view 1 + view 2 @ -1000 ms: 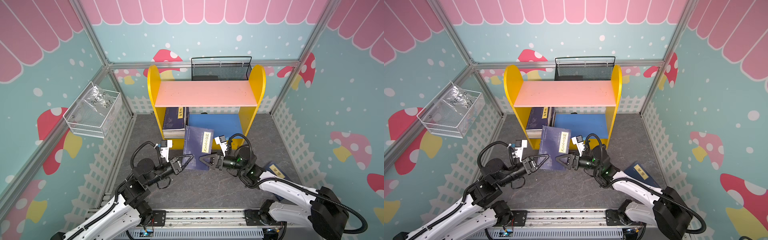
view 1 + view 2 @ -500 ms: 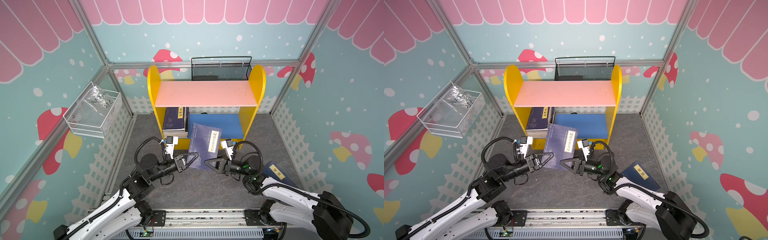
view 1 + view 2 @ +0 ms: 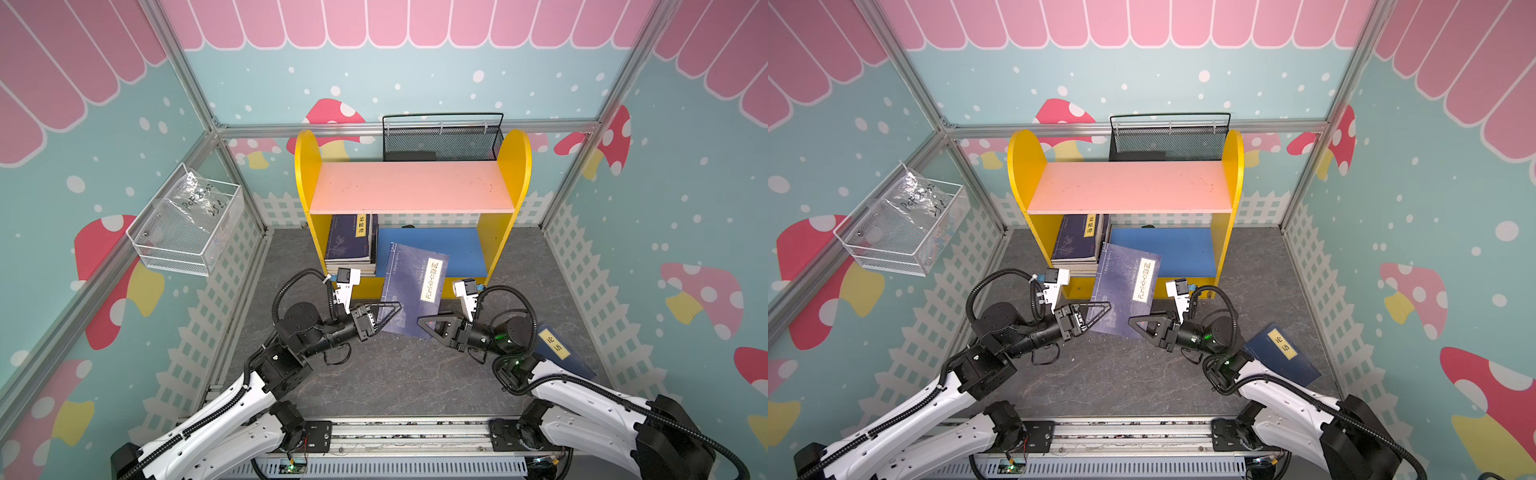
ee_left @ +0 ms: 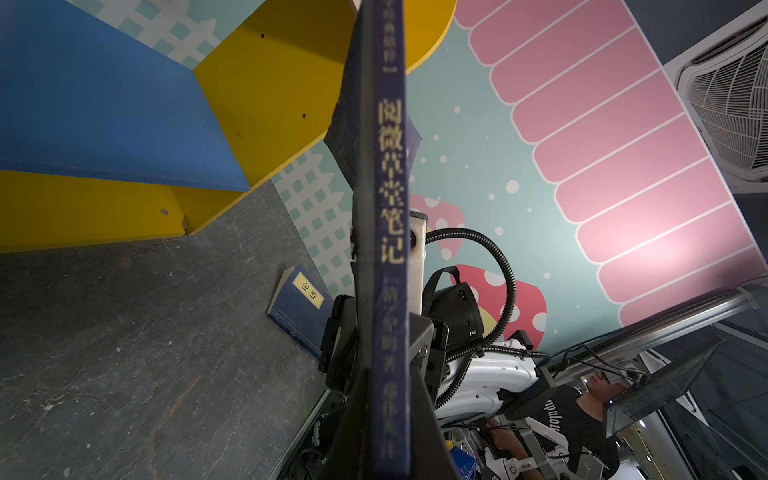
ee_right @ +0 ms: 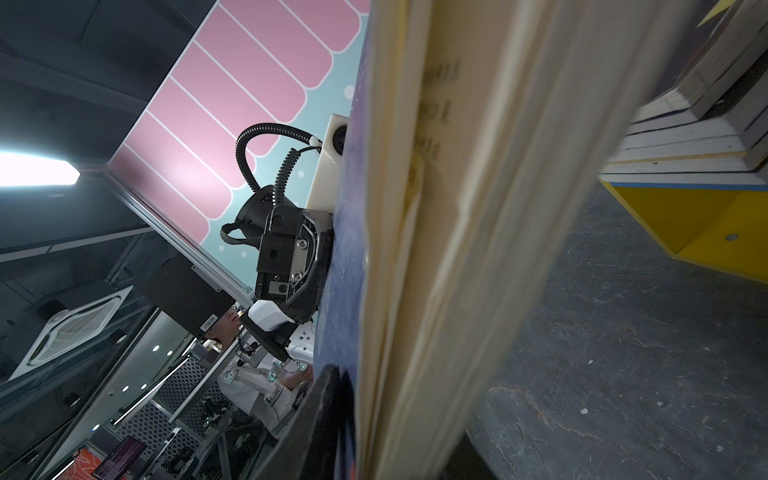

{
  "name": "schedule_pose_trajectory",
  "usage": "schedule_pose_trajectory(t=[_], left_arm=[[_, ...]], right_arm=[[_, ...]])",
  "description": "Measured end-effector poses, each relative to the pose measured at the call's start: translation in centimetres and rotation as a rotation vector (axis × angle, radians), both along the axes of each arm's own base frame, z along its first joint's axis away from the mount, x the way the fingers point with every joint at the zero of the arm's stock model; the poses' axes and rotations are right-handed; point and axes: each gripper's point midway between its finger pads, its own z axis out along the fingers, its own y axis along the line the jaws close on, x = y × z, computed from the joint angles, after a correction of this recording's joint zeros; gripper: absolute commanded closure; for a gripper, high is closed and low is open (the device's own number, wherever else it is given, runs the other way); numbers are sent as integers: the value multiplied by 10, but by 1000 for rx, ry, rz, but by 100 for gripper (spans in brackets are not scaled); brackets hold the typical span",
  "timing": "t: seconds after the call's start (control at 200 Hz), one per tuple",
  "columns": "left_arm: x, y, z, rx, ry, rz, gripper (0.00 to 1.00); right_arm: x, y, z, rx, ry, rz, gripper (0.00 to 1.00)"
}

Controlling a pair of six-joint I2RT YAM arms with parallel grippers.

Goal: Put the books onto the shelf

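Your right tool [image 3: 424,322] stays closed. A second ago its jaws were already closed at the navy book's [image 3: 409,286] near right corner, and now they still sit tight against both sides of the page edge. Your left tool [image 3: 392,311] stays clamped on the spine at the near left corner. The book has also swung a little, so it is now held tilted between the two tools, clear of the tabletop [image 3: 395,382]. Its far edge reaches over the front of the blue lower board [image 3: 461,249] of the shelf [image 3: 505,166]. With both corners held, you look ready to slide it in.

A stack of books [image 3: 351,239] already fills the left part of that board, just left of the held book's far left corner. Only the right part is bare. The pink upper board [image 3: 411,187] hangs over the opening, so the tilt probably needs flattening before you push.

A second navy book [image 3: 561,353] lies on the tabletop near right, partly under your right arm and not yet shelved. The black mesh basket [image 3: 440,139] behind the shelf and the white wire basket [image 3: 187,232] on the left wall are well clear.
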Motion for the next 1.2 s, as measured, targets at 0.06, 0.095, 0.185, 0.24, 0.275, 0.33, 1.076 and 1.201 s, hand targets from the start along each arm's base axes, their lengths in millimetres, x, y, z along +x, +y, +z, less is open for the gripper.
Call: schedule_pose_trajectory(t=[0.06, 0.095, 0.185, 0.24, 0.275, 0.33, 1.076, 1.201], left_arm=[[0, 0, 0, 4, -7, 0, 100], [0, 0, 0, 7, -12, -2, 100], [1, 1, -2, 18, -17, -5, 100], [1, 1, -3, 24, -21, -5, 100], [1, 1, -4, 29, -22, -4, 100], [2, 2, -6, 36, -24, -2, 100], [-4, 115, 67, 329, -319, 475, 19], [-5, 133, 58, 388, -314, 545, 18]], right_arm=[[-2, 2, -3, -6, 8, 20, 72], [-2, 3, -4, -8, 15, 33, 73], [-2, 5, -8, -13, 34, 47, 78], [-2, 5, -8, -13, 44, 52, 81], [-3, 5, -8, -12, 47, 55, 83], [-3, 5, -7, -9, 46, 58, 86], [96, 18, -43, -211, 247, -109, 98], [117, 21, -47, -201, 270, -104, 98]])
